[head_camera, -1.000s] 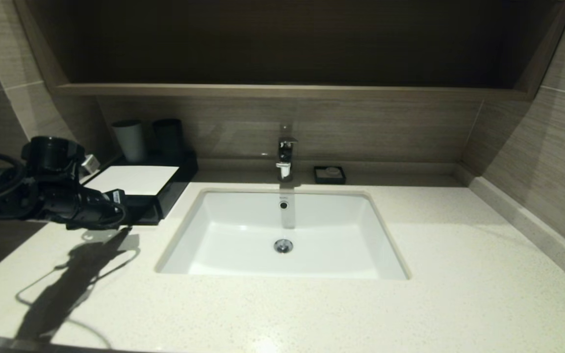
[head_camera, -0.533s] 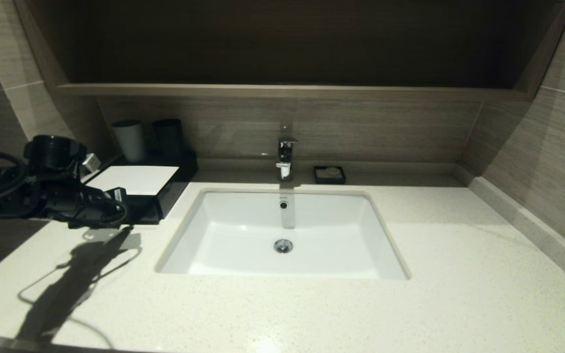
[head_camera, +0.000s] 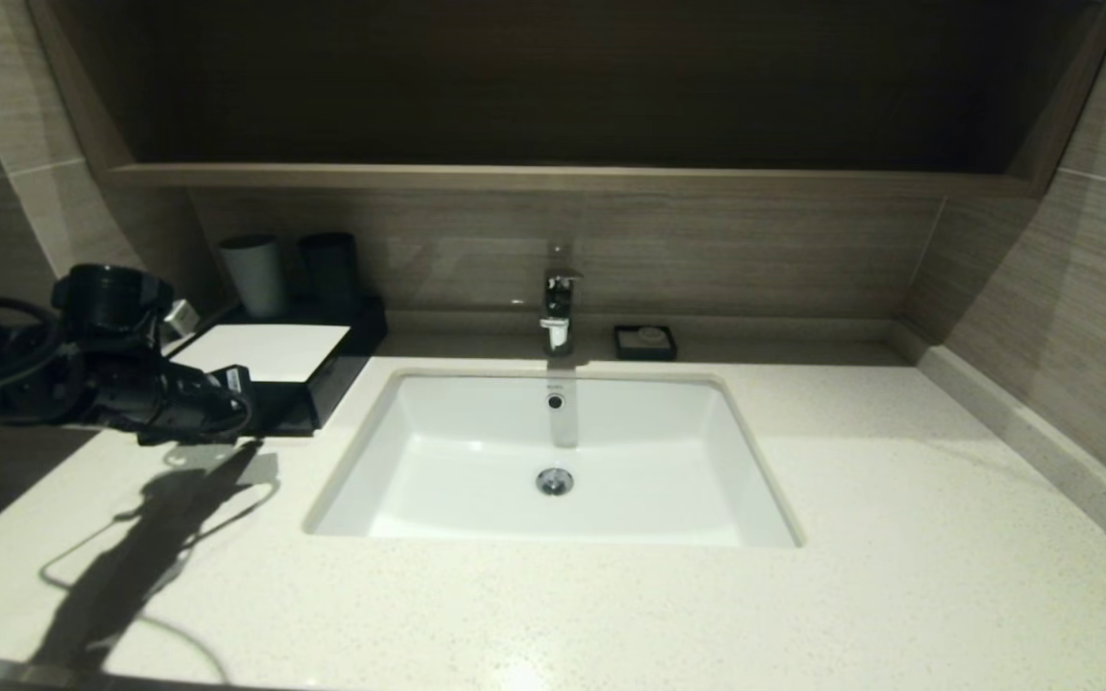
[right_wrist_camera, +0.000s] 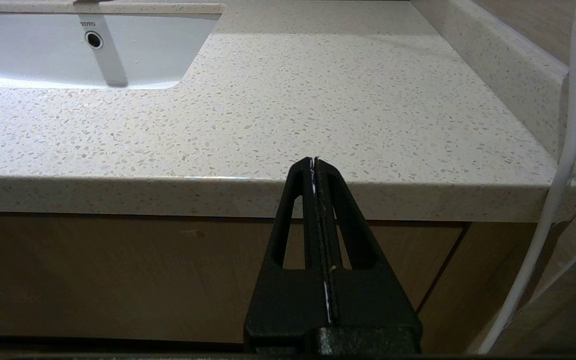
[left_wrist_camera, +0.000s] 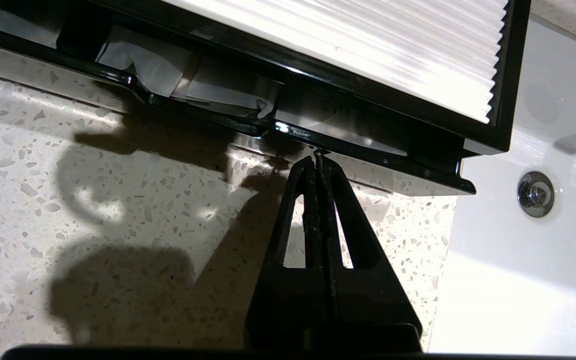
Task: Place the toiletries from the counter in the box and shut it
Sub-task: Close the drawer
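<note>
- Left pincer [left_wrist_camera: 317, 159] tips pressed together against the box [head_camera: 323, 389] drawer front; no gap.
- Cups [head_camera: 253, 275] block behind the box.
- Table [head_camera: 899, 499] right of the sink [head_camera: 553, 461] open.

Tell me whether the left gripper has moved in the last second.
Yes, slightly. In the head view the left gripper, shut, has crept right and a little up toward the box.

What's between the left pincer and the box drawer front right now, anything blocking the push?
Nothing visible. The left pincer, shut, has its tips right at the drawer front of the box, which sits slightly open with white packets inside. Only bare countertop lies below.
</note>
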Motion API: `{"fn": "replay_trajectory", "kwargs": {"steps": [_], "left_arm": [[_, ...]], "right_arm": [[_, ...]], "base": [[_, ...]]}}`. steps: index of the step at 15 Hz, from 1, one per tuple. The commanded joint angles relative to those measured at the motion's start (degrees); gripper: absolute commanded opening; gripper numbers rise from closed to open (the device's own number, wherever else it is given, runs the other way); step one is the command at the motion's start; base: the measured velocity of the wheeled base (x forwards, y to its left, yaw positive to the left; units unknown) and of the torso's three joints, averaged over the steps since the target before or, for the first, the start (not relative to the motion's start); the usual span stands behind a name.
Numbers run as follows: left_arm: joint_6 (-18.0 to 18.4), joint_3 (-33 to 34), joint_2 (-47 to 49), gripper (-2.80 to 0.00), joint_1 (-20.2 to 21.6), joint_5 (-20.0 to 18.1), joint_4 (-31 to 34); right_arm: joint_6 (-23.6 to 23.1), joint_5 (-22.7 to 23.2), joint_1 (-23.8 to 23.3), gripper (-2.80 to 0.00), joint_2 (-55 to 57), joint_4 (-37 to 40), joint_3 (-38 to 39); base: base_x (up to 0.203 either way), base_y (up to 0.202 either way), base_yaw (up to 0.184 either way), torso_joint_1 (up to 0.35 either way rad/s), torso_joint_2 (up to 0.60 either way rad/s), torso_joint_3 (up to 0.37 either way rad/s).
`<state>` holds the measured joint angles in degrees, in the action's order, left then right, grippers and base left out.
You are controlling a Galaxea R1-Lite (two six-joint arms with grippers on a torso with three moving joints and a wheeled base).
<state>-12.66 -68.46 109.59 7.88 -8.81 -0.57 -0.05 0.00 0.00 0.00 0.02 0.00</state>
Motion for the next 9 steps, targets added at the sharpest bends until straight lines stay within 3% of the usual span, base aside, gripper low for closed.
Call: {"fn": "replay_trajectory", "kwargs": {"steps": [1, 9], "left_arm": [[-0.1, -0.2, 0.2, -2.80, 0.0, -0.1, 0.0], [-1.0, -0.3, 0.7, -2.80, 0.0, 0.0, -2.4]], "right_arm": [[0.0, 0.0, 0.0, -2.80, -0.1, 0.0, 0.0], [0.0, 0.0, 0.0, -2.80, -0.1, 0.0, 0.0]], "base": [[0.000, 0.000, 0.000, 0.000, 0.00, 0.000], [0.000, 0.000, 0.000, 0.000, 0.00, 0.000]]}}
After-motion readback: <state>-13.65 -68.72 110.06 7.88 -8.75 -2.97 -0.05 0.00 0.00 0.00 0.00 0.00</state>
